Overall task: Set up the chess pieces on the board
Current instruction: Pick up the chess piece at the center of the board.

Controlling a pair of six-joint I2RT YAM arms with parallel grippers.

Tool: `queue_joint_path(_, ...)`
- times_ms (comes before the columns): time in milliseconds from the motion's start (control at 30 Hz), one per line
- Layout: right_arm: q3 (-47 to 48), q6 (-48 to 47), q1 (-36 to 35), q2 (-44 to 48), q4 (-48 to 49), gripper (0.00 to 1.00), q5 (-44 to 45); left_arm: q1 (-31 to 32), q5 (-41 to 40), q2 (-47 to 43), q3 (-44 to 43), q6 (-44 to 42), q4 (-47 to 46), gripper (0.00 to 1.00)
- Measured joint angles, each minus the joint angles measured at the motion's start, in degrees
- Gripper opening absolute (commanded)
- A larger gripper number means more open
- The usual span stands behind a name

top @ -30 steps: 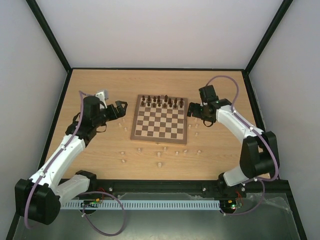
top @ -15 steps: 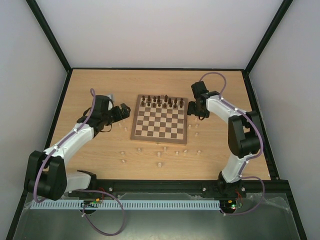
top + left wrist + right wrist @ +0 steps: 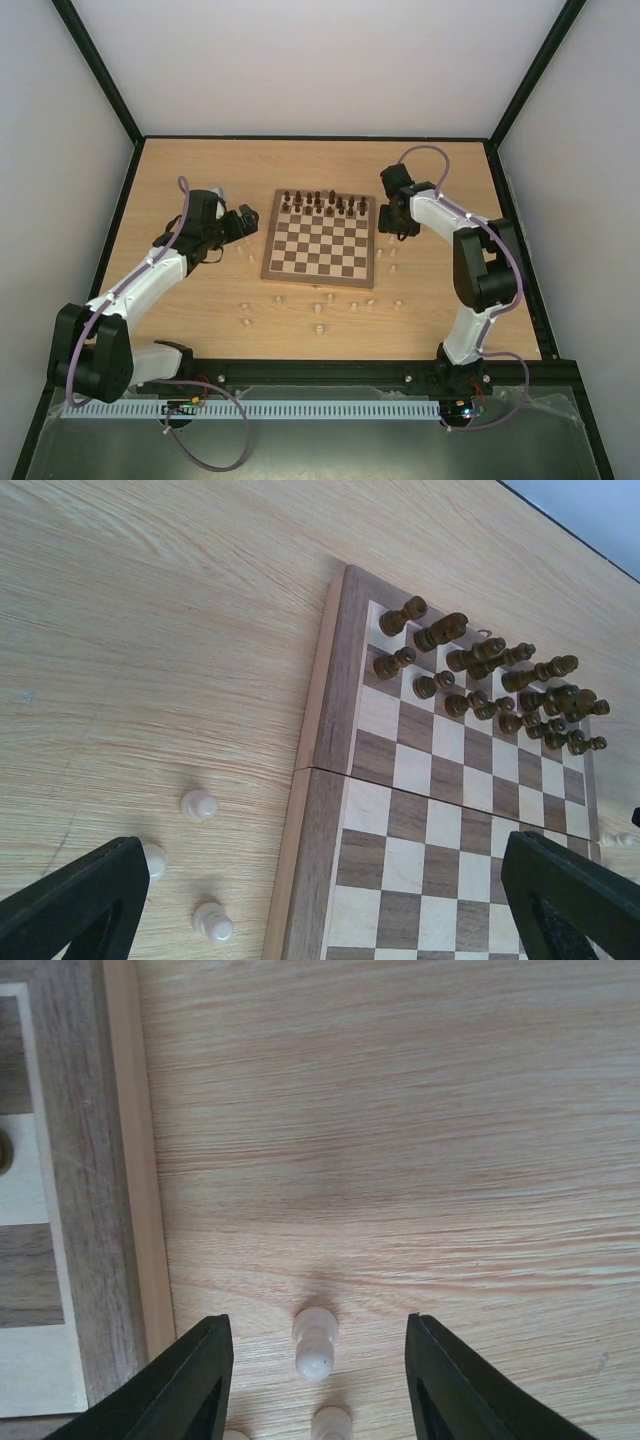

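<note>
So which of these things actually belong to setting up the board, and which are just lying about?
Part of the job: the pale chess pieces, scattered on the tabletop; the board.

Just there: the dark brown pieces, already standing on the board's far rows.

Tabletop (image 3: 330,165): plain light wood, grain running sideways.
Dark brown pieces (image 3: 325,204): upright, crowded in two rows, far side.
Walls (image 3: 300,60): pale, black-edged.
</note>
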State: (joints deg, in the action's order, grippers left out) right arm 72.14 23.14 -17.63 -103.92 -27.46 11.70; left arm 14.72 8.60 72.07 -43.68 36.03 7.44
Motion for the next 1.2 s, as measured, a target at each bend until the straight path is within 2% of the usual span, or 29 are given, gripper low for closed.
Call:
queue_joint_path(133, -0.2, 0.0, 0.0, -0.8, -0.1, 0.45, 0.0, 0.0, -0.5, -0.1, 0.0, 0.0, 0.0, 1.00)
queue_joint_path(767, -0.5, -0.2, -0.2, -3.2, -0.5, 0.22, -1.0, 0.1, -1.6, -1.7, 0.0, 0.0, 0.3, 1.00)
queue_joint_path(1000, -0.6, -0.3, -0.4, -3.2, -0.9, 0.20, -1.1, 0.1, -1.8, -1.8, 0.0, 0.0, 0.3, 0.99)
queue_joint_path(1200, -0.9, -0.2, -0.9, -3.2, -0.9, 0.11, -1.1, 0.1, -2.3, -1.9, 0.0, 0.1, 0.3, 0.99)
